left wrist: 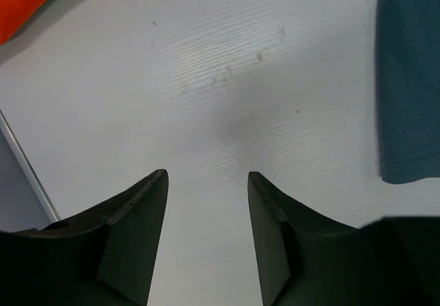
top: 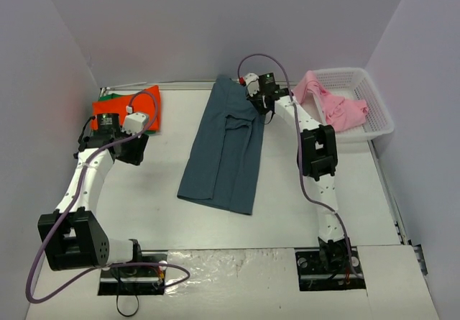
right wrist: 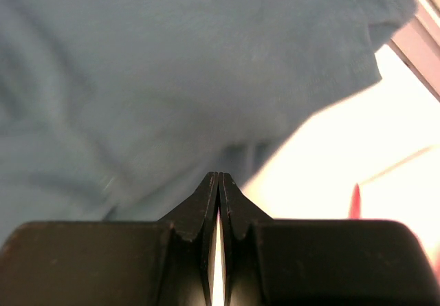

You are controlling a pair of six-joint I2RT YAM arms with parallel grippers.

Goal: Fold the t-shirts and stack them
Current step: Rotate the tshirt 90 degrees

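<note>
A dark slate-blue t-shirt (top: 224,147) lies long and partly folded in the middle of the table; it also shows in the right wrist view (right wrist: 172,79) and the left wrist view (left wrist: 409,79). My right gripper (top: 261,103) is shut at its far right edge, with no cloth showing between the jaws. A folded orange-red t-shirt (top: 129,106) lies at the far left on a green one (top: 108,94), of which only an edge shows. My left gripper (top: 135,149) is open and empty over bare table beside that stack. A light pink t-shirt (top: 332,104) hangs over the basket.
A white lattice basket (top: 374,104) stands at the far right by the wall. Grey walls close in the table on the left, back and right. The table's left edge strip (left wrist: 27,168) runs close to my left gripper.
</note>
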